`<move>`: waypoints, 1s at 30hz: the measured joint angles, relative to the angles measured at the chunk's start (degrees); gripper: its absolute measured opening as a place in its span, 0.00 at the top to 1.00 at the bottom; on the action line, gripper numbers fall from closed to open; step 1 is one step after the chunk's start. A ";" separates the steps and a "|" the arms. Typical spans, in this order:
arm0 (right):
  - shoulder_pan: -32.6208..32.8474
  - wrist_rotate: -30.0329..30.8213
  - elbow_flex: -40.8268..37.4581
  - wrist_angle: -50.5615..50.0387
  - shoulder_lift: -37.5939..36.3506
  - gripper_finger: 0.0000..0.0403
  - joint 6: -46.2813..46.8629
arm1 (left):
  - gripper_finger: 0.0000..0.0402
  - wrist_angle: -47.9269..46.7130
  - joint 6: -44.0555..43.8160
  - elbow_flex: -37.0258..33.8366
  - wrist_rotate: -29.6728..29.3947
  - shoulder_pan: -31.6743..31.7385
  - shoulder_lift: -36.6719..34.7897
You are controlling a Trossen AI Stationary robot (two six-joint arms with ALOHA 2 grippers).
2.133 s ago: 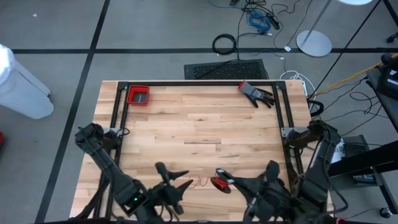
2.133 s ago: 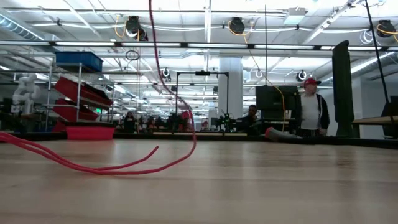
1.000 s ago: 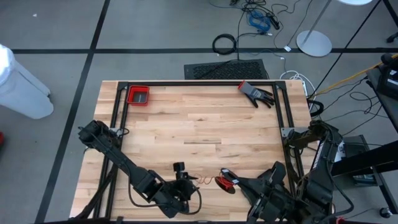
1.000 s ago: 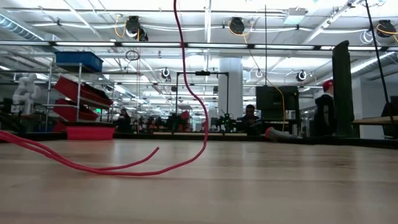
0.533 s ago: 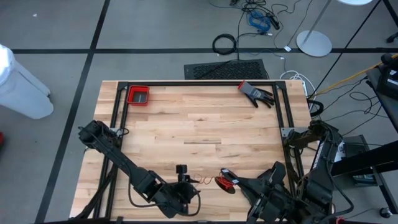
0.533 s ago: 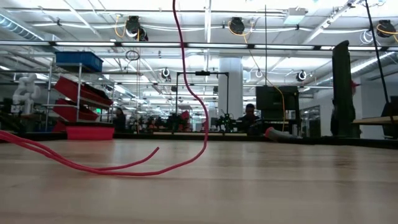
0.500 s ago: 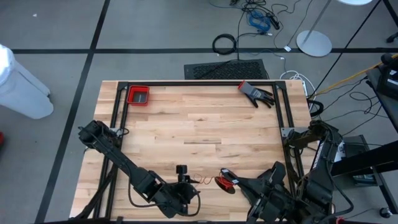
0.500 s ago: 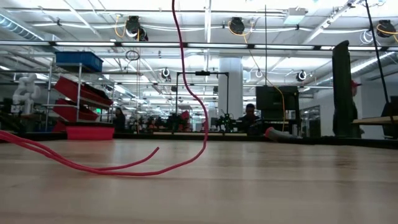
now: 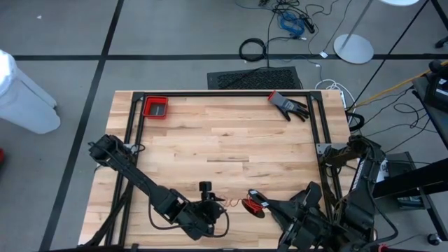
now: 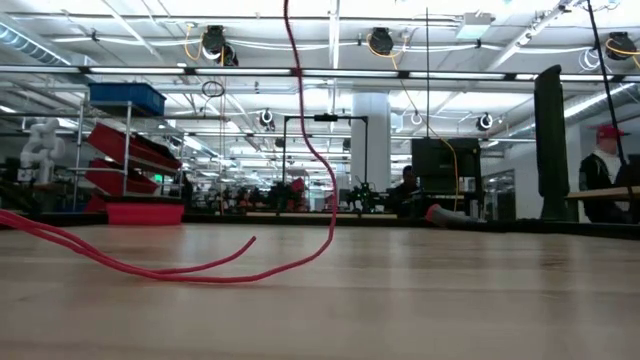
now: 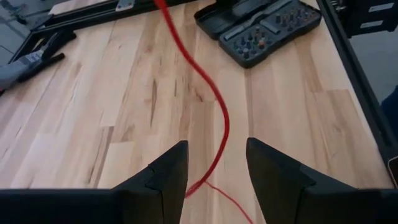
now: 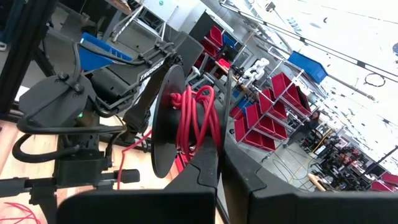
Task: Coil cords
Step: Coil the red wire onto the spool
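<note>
At six o'clock on the tabletop (image 9: pixel 224 140), the left gripper (image 9: pixel 205 187), jaws apart around the thin red cord (image 11: pixel 214 102), has edged rightward while the right gripper (image 9: pixel 253 198) stays clamped on the round black spool (image 12: pixel 166 118), so coiling is mid-way.

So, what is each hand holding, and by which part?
Right hand: shut on the black disc at its edge, red cord wound on it. Left hand: open, holding nothing; the cord only runs between its fingers.
</note>
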 joint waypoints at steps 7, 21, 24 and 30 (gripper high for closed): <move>0.00 -0.02 0.00 0.00 0.00 1.00 0.00 | 0.58 0.00 0.05 0.00 0.28 -0.06 0.00; 0.00 -0.04 0.00 0.00 0.02 1.00 0.00 | 0.62 -0.01 0.07 0.00 -0.45 0.11 0.00; 0.00 -0.04 0.00 0.00 0.02 1.00 0.00 | 0.67 -0.01 0.07 0.00 -0.55 0.47 0.00; 0.00 -0.04 0.00 0.00 0.02 1.00 0.00 | 0.78 -0.14 0.12 0.00 -0.63 0.68 0.00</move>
